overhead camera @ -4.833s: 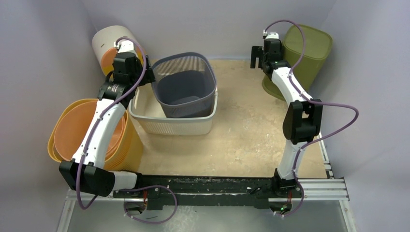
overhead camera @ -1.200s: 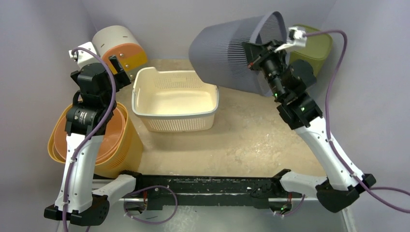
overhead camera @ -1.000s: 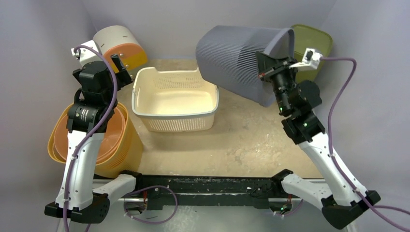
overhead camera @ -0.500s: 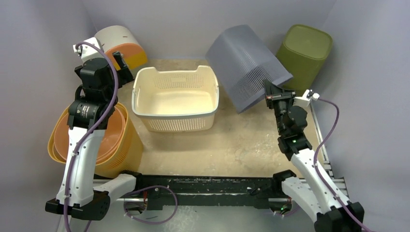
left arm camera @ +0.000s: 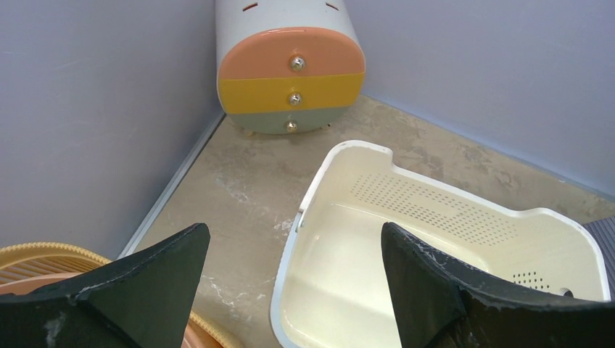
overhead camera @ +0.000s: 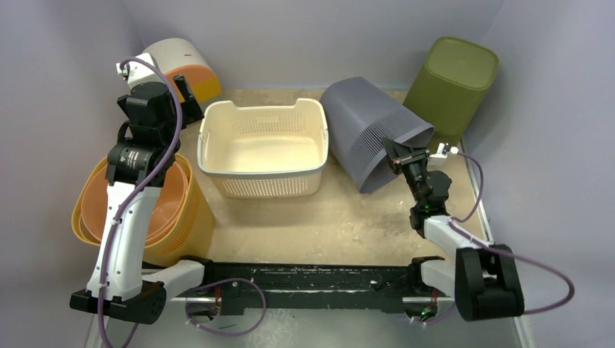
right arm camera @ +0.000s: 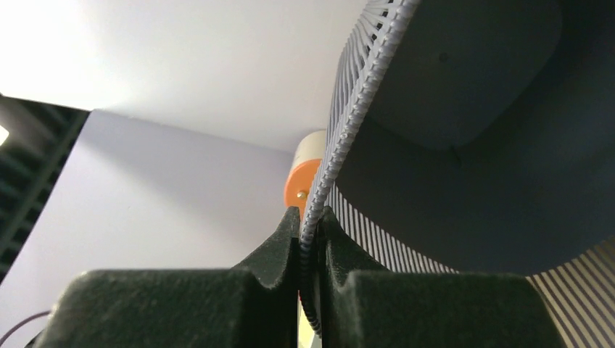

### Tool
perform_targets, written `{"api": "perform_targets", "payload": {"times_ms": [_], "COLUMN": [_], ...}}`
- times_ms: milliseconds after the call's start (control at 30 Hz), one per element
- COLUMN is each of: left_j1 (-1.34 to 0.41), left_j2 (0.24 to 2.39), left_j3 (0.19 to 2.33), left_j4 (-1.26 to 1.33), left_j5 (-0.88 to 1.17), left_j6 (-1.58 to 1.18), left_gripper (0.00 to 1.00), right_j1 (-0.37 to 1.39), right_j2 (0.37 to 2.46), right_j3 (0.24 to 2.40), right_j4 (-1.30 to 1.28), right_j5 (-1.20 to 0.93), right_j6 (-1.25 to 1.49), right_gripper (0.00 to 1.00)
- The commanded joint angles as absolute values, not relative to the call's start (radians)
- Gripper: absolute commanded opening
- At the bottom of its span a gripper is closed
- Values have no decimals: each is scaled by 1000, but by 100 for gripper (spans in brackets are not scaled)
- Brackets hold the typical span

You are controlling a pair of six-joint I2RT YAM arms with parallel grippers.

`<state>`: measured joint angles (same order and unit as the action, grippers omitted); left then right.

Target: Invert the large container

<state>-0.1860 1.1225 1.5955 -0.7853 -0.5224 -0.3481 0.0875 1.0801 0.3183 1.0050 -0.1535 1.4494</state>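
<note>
Top view, grey basket (overhead camera: 371, 132): tipped steeply on the counter (overhead camera: 326, 217), base pointing up and back-left, mouth low toward the right pincer (overhead camera: 397, 155). It sits between the cream tub (overhead camera: 262, 174) and the green bin (overhead camera: 451, 81).
Top view, low rim: partly hidden behind the pincer; its left end is in sight, but cannot tell whether it touches the counter.
Top view, left pincer (overhead camera: 187, 98): raised near the drawer box (overhead camera: 183, 64); fingers hard to make out.
Left wrist view, left pincer: fingers spread wide, nothing held. Tub below; yellow bucket (left arm camera: 43, 255) cut off at bottom left.
Right wrist view, right pincer: fingers pinched tight on the basket's rim. Basket interior runs off the frame at right.
</note>
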Motion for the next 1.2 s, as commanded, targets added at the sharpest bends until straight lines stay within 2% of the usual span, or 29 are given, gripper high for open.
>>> {"api": "perform_targets", "payload": {"times_ms": [0,133,267,433,567,700,900,1167], "left_j1": [-190,-190,-190,-190,-190,-190,-190,-190], "left_j2": [1132,1142,1161,1193,1209,1221,1223,1222], "left_j3": [1643,1649,1661,1699,1719,1725,1715,1690], "left_j4": [-746,-742,-733,-746,-745,-745,-742,-731], "left_j5": [-512,-527,-532,-534,-536,-526,-516,-503], "left_j6": [-342,-341,-333,-317,-305,-307,-310,-320], "left_gripper": [85,85,85,85,85,85,85,85], "right_j1": [59,32,8,-8,-9,-9,-28,-158], "right_j2": [1243,1403,1658,1711,1744,1758,1770,1692], "right_j3": [266,347,466,699,783,779,636,405], "right_j4": [1368,1629,2025,2035,2034,2034,2035,2033], "right_j5": [-314,-368,-329,-418,-415,-404,-400,-503], "right_j6": [1607,1658,1845,1824,1822,1841,1860,1850], "right_gripper": [0,0,0,0,0,0,0,0]}}
